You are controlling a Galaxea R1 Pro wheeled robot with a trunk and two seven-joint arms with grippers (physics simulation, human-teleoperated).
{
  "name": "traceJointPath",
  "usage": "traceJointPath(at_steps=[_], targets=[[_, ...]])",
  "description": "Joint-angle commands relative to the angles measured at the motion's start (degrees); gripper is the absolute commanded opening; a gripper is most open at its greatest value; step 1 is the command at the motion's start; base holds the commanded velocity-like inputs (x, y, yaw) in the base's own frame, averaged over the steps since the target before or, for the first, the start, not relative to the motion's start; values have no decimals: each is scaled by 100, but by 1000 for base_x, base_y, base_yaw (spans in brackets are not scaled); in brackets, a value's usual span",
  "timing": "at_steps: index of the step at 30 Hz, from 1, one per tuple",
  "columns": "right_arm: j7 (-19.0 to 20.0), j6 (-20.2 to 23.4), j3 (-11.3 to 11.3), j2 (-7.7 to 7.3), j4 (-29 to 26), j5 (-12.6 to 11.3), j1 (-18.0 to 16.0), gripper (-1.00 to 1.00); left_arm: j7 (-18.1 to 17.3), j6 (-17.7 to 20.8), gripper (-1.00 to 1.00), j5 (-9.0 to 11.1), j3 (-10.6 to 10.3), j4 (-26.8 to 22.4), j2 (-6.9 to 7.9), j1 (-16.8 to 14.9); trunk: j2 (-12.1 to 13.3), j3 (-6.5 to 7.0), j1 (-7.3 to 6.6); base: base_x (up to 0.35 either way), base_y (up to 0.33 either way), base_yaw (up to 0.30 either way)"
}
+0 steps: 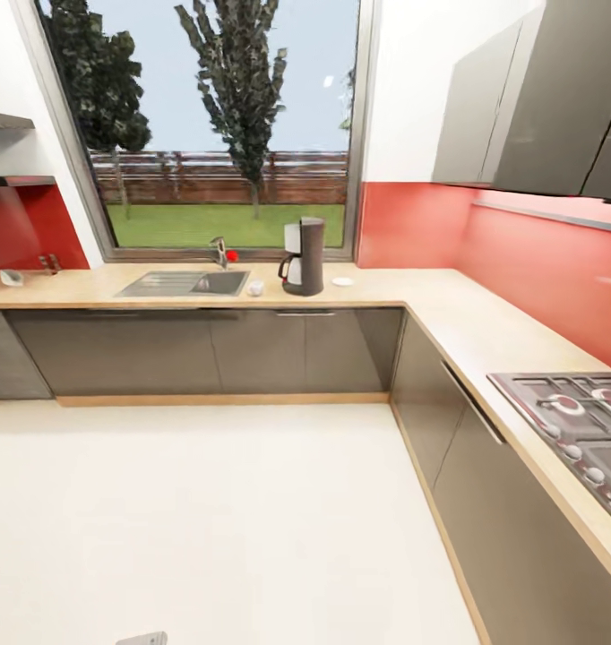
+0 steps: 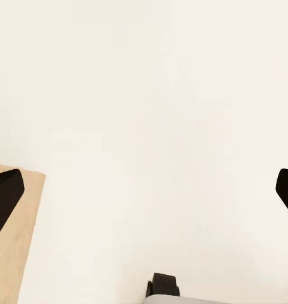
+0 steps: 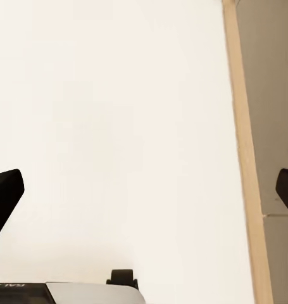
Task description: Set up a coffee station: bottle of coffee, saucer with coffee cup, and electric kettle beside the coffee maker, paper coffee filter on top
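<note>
Head view puts the coffee maker (image 1: pixel 303 256) on the far desk (image 1: pixel 386 291), right of the sink (image 1: pixel 185 284), coffee cup (image 1: pixel 255 288) left and saucer (image 1: pixel 343 281) right. Well apart, my left pincer (image 2: pixel 144 190) and right pincer (image 3: pixel 144 190) hang spread wide and empty over floor (image 1: pixel 207 520).

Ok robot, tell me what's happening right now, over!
Both hands open, holding nothing, pointed at the floor. Coffee maker on the countertop beside the sink. Open floor between us.

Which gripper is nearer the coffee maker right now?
Neither clearly: the coffee maker stands far across the floor. Left gripper and right gripper both hang open over floor.
</note>
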Motion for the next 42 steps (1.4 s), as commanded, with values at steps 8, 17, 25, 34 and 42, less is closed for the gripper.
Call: traceJointPath(at_steps=[8, 17, 25, 34, 42], targets=[[-2, -12, -2, 0, 0, 3, -4, 100, -7, -17, 100, 42, 2, 6, 1, -6, -11, -12, 6, 335, 0, 157], [-2, -11, 1, 0, 9, 15, -2, 100, 2, -17, 100, 50, 4, 6, 2, -6, -11, -12, 6, 336, 0, 5], [-2, -11, 3, 1, 9, 12, -4, 100, 2, -17, 100, 51, 4, 6, 2, -6, -11, -12, 6, 336, 0, 0], [-2, -11, 6, 8, 9, 11, -4, 100, 2, -24, 100, 51, 3, 6, 2, -6, -11, -12, 6, 336, 0, 65], [-2, -11, 7, 9, 9, 11, -2, 100, 2, -26, 100, 51, 2, 6, 2, -6, -11, -12, 6, 336, 0, 253]])
